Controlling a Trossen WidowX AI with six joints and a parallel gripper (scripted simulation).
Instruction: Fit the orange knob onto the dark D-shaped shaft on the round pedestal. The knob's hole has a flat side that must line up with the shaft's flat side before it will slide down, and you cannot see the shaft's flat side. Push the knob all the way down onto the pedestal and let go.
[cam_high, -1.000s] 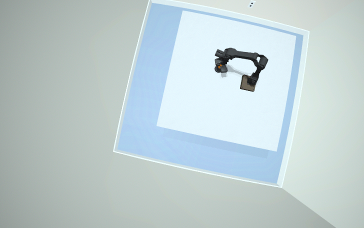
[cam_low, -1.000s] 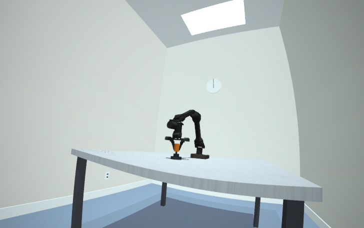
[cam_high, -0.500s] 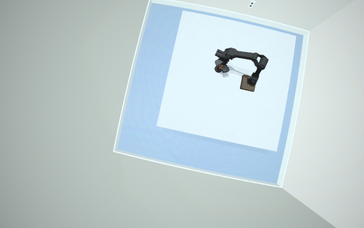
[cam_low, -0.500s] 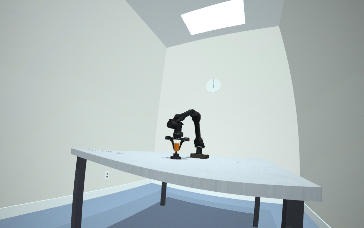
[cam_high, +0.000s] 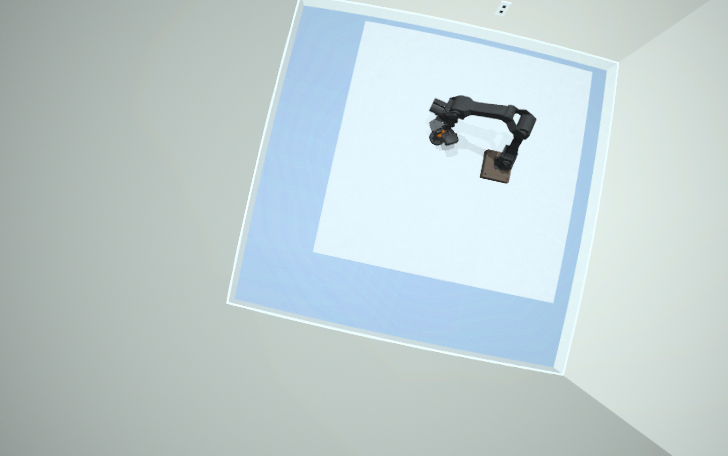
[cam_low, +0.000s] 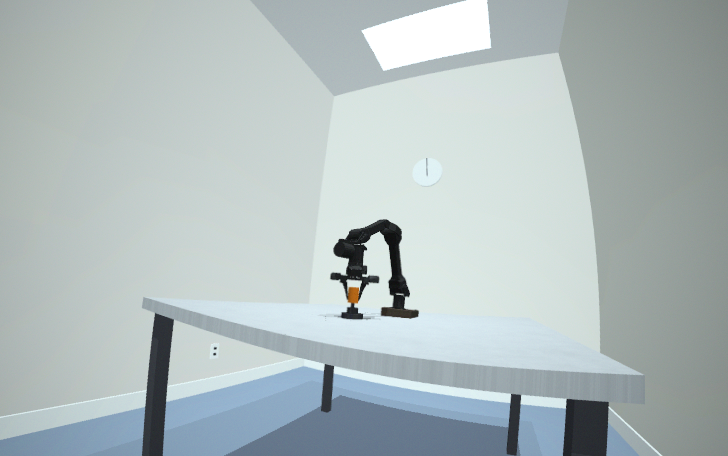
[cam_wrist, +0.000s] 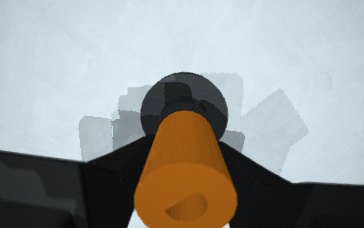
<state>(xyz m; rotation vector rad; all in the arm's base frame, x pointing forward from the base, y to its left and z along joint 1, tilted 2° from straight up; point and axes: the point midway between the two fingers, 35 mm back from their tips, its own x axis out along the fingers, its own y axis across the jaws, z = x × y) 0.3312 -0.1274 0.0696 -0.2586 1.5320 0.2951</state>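
Note:
My gripper (cam_low: 353, 294) (cam_wrist: 184, 144) is shut on the orange knob (cam_high: 439, 135) (cam_low: 353, 293) (cam_wrist: 185, 165) and holds it upright. In the wrist view its D-shaped hole shows in the near end face, flat side toward the upper left. The round dark pedestal (cam_low: 352, 314) (cam_wrist: 155, 107) stands on the table right below the knob. The dark shaft (cam_low: 352, 307) (cam_wrist: 176, 95) rises from it. In the side view the knob's lower end sits at the top of the shaft, well above the pedestal. The shaft's flat side is hidden.
The arm's brown base plate (cam_high: 494, 167) (cam_low: 400, 312) is fixed on the pale table (cam_low: 483, 343) (cam_high: 408, 225) a short way to the right of the pedestal. The table's edges are far from the gripper.

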